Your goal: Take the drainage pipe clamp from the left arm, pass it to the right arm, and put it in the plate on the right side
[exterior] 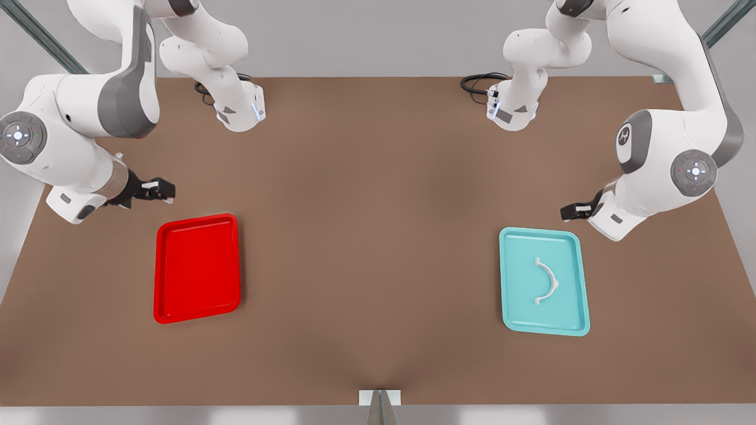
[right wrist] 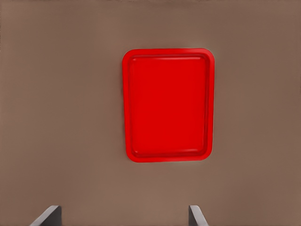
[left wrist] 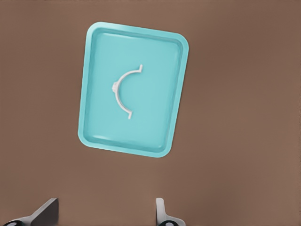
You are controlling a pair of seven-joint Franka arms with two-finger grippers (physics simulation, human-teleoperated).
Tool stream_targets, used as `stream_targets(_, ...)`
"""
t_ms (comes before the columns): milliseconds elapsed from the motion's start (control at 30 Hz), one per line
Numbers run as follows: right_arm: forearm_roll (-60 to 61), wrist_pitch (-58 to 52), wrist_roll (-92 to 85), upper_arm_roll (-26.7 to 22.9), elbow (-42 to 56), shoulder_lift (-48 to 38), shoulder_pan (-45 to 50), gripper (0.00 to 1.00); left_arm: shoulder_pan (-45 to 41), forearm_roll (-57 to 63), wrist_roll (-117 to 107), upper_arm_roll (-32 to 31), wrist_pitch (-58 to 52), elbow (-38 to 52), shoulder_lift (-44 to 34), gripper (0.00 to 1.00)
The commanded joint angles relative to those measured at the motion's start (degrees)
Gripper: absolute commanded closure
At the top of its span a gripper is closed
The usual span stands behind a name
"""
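No readable words or numbers appear anywhere. The one sign is a small white emblem on the dark grey joint cover of the arm at the front view's right, above and behind that arm's fingers; its shape cannot be made out as letters.

both arms have glossy white rounded shells with grey patches at the joints and round grey caps marked with small lights. each ends in a black end effector, the left end effector and the right end effector, with black cables coiled at the bases.
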Motion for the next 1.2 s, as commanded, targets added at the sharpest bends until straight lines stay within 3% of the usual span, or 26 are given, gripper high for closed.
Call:
stream_targets(0,-0.08,3.57,-3.31,0.03,-0.01,-0.02,0.06,0.00,0.01,-0.14,0.42,0.02,2.53,0.02,-0.06,0.00)
stream_targets(100,-0.09,3.74,-3.31,0.03,0.34,0.33,0.06,0.00,0.09,0.21,0.07,2.39,3.06,-0.24,2.75,0.00)
stream_targets(167,0.44,4.27,-3.31,0.12,0.25,0.42,0.06,0.00,0.18,0.30,-0.11,7.04,8.76,-0.59,10.38,0.00)
stream_targets(233,0.62,4.62,-3.31,0.12,0.08,0.51,0.06,0.00,0.53,0.21,-4.68,7.58,18.95,-5.77,13.30,0.00)
stream_targets(333,0.62,4.53,-3.31,0.12,-0.01,0.60,0.06,0.00,0.54,-1.10,-9.25,8.63,40.40,-22.03,13.03,0.00)
stream_targets(500,0.62,4.62,-3.31,0.21,-0.28,0.69,0.06,0.00,0.89,-9.54,-10.30,8.54,54.47,-23.97,18.48,0.00)
stream_targets(1033,0.53,4.71,-3.31,0.38,-1.24,0.60,0.32,0.00,1.50,-9.10,-28.93,5.73,53.86,-22.21,23.76,0.00)
stream_targets(1100,0.53,4.71,-3.31,0.38,-1.59,0.51,0.32,0.00,1.59,-9.10,-28.93,5.73,53.86,-22.21,23.93,0.17)
stream_targets(1167,0.53,4.71,-3.31,0.38,-1.68,0.51,0.32,0.00,1.59,-9.10,-28.85,5.73,53.86,-22.21,23.93,0.21)
